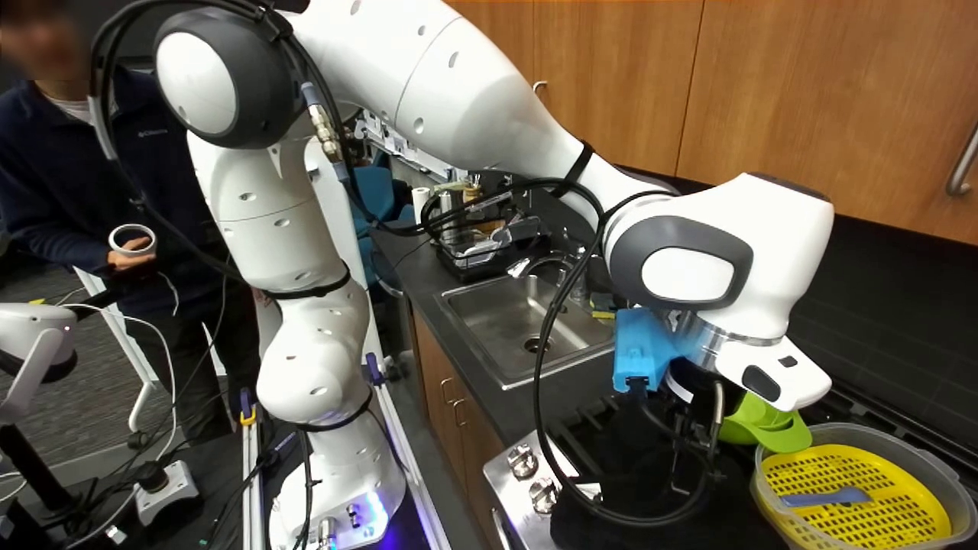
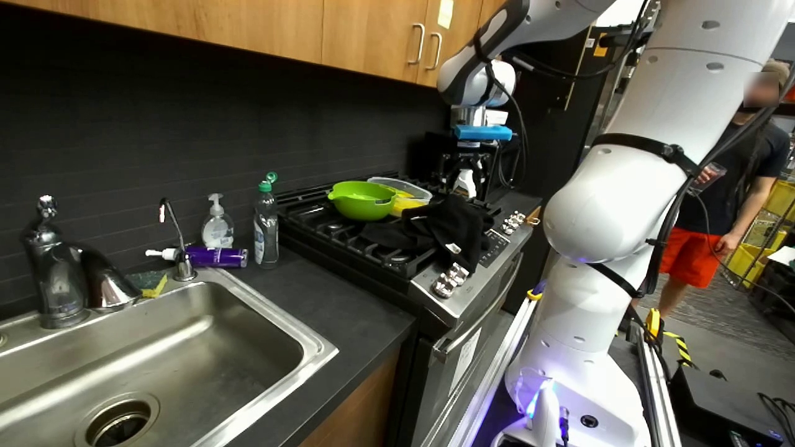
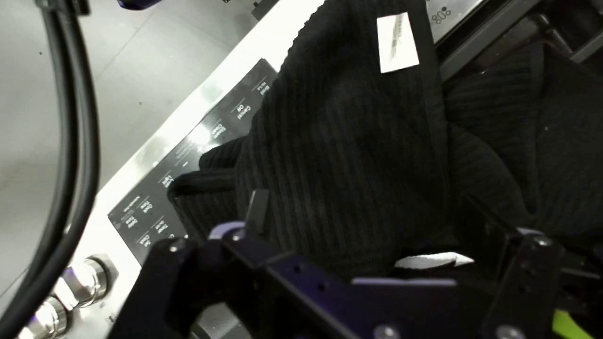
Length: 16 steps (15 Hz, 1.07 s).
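Covering part of the stove [image 2: 459, 305], a rumpled black cloth [image 3: 339, 141] lies beneath the claw [image 3: 372, 214], its folds hard to tell from the dark grates [image 3: 490, 40]. The claw stands wide; whether it touches the cloth I cannot tell. A white object [image 2: 464, 184] by it is too unclear to name. In an exterior view a green bowl [image 2: 362, 202] partly hides a clear tub [image 2: 418, 188]; black cables [image 3: 68, 122] cross the wrist view.

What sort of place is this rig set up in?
Looks like a kitchen area, though whether in a home or a workplace isn't certain: a metal sink, a stove with control knobs and wooden cabinets show in both exterior views.
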Tool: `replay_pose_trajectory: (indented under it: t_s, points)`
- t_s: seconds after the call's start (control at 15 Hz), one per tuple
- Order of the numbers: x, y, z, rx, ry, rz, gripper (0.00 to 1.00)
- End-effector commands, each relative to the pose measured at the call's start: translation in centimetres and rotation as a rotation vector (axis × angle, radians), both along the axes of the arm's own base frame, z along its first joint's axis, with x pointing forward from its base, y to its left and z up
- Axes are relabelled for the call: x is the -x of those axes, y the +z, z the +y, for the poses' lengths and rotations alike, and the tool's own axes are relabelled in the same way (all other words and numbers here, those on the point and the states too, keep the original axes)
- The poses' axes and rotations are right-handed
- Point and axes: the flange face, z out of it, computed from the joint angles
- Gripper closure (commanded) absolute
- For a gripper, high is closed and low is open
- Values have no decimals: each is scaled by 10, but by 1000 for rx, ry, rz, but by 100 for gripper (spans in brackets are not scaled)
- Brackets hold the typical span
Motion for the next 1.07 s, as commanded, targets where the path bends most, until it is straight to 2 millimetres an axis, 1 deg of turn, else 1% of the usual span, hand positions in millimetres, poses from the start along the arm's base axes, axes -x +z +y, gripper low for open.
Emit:
replay_pose_trajectory:
  t_s: [0.0, 0.47, 0.67, 1.0]
  points:
    - [-3, -4, -8, -25, 11, -30, 0]
    - [1, -17, -11, -35, 20, -8, 0]
    - [1, -21, -13, -11, 24, 15, 0]
    - [-4, -39, -9, -129, 60, 46, 0]
